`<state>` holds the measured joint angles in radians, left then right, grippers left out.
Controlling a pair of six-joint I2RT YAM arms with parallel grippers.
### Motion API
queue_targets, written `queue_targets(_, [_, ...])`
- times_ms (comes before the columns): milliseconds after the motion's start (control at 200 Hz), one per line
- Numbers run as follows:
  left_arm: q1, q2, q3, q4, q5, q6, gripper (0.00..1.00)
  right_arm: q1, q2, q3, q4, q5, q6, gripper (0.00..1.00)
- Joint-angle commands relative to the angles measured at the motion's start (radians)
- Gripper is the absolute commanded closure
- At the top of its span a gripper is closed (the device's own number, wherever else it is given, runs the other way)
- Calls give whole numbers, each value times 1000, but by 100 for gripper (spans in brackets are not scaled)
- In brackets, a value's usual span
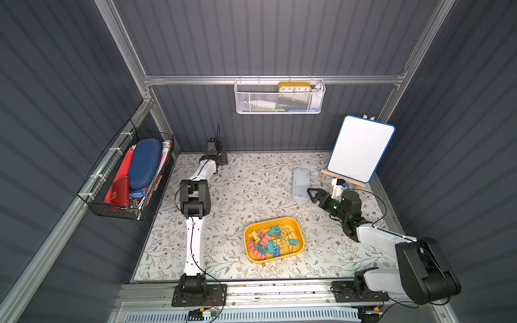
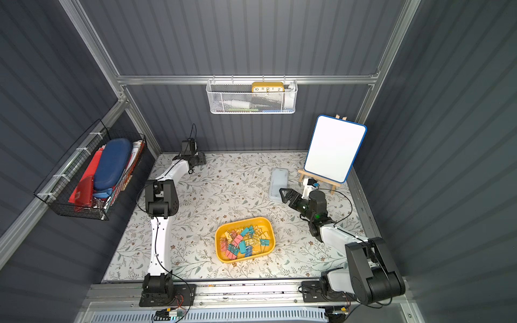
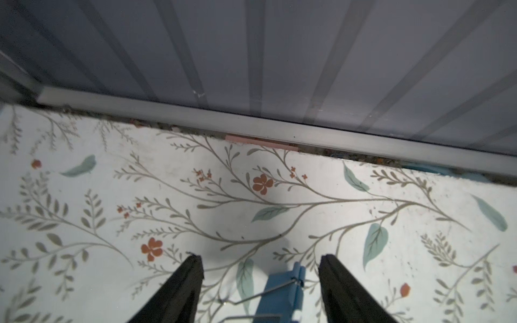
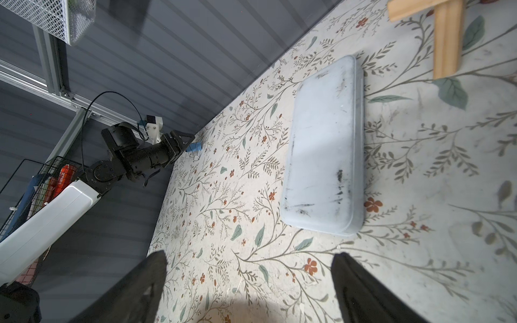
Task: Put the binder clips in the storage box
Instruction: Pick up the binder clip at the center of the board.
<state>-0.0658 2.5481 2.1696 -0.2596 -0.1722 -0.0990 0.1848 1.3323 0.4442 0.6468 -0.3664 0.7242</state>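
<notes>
In a top view, the yellow box [image 1: 298, 231] sits lower centre, holding most binder clips [image 1: 268, 240]. The left gripper [image 3: 259, 256] is partly open around a loose blue clip [image 3: 282, 293], not pinching it. The right gripper [image 4: 251, 257] is wide open and empty near a grey lid [image 4: 324, 145].

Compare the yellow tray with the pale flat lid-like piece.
The shallow yellow plastic tray holds a heap of coloured binder clips; the flat translucent grey-white lid-like piece carries nothing. The tray sits mid-table toward the front; the lid piece lies further back, by the wooden easel. Both are rounded-corner rectangles.
</notes>
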Motion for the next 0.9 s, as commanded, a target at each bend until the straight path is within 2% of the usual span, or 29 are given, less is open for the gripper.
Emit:
queue_targets(0, [0,1,-16,-10,32,8,49,-5,6,-11,38,-21,10,4])
queue_targets(175, [0,-20,-37,-7,47,-14,71,-5,-11,-12,26,-18,7,4])
queue_targets(335, [-2,-50,-51,-21,85,-52,83,-5,-25,-12,19,-20,7,4])
queue_targets(530, [-7,-180,-162,28,180,-119,97,-5,-46,-14,11,-23,10,4])
queue_targets(710, [-82,-389,-314,96,250,-177,100,-4,-48,-13,19,-40,9,4])
queue_targets(895, [-272,-669,-547,180,193,-222,100,-4,-40,-10,28,-50,10,4])
